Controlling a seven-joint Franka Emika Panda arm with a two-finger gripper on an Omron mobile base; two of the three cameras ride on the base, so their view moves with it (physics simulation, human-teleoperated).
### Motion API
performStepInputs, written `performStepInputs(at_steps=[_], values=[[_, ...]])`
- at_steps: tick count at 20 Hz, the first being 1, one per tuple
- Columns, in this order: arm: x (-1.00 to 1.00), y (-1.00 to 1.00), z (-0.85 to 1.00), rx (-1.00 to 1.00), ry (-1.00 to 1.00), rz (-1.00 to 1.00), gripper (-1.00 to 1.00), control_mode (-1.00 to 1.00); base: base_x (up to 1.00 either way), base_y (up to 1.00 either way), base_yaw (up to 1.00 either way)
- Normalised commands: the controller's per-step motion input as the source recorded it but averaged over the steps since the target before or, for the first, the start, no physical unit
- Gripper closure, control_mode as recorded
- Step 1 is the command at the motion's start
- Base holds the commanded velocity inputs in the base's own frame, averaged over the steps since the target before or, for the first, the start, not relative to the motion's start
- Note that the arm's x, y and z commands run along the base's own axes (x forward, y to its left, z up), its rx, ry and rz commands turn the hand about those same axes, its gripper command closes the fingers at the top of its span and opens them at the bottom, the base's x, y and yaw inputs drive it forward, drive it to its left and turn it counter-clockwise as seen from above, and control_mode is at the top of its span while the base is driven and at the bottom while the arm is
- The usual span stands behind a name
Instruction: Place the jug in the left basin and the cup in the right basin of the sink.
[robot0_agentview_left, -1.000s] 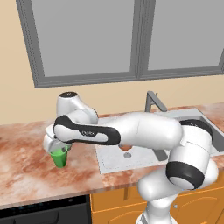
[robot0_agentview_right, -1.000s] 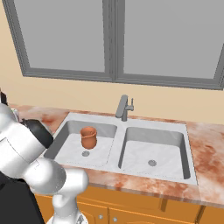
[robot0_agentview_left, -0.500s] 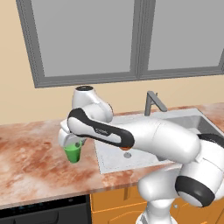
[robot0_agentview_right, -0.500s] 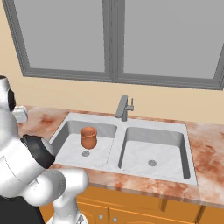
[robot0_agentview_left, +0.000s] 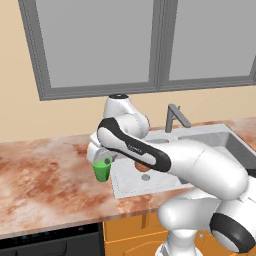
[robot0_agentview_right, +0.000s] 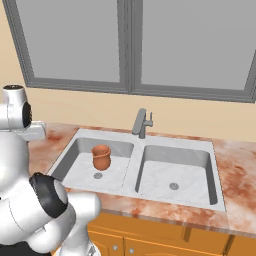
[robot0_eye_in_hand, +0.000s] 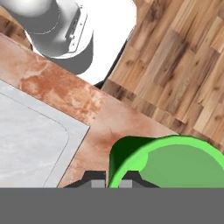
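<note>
1. Jaws: closed narrowly on the rim wall of the cup (robot0_agentview_left: 102, 170); in the hand view the green rim (robot0_eye_in_hand: 131, 157) sits pinched between the two dark tips of the gripper (robot0_eye_in_hand: 113, 183).
2. Cup position: held upright, apparently lifted clear of the marbled counter (robot0_agentview_left: 45, 175), just beside the left edge of the sink (robot0_agentview_left: 150, 182) and not yet over either basin.
3. Jug position: the jug (robot0_agentview_right: 101, 156) stands upright inside the left basin (robot0_agentview_right: 80, 167), close to its round drain. In the left base view a small brown part of it shows behind the forearm.
4. Right basin: the right basin (robot0_agentview_right: 190, 172) holds nothing but its drain; the faucet (robot0_agentview_right: 141, 123) rises from the back rim between the two basins.
5. Progress, judged from these views: the first half of the task appears complete, since the jug already rests in its basin. The second half is under way, with the cup grasped.
6. Remaining work, as a judgement: carry the cup across the left basin and past the jug, lower it into the right basin, then release it upright.
</note>
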Motion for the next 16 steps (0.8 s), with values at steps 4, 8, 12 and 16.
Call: performStepInputs(at_steps=[4,8,12,16], values=[[0.00,-0.57,0.05,0.00,0.00,0.00,1.00,-1.00,0.00,0.00,0.00],[0.00,-0.61,0.03,0.00,0.00,-0.01,1.00,-1.00,0.00,0.00,0.00],[0.00,-0.61,0.01,0.00,0.00,-0.03,1.00,-1.00,0.00,0.00,0.00],[0.00,-0.60,0.02,0.00,0.00,-0.06,1.00,-1.00,0.00,0.00,0.00]])
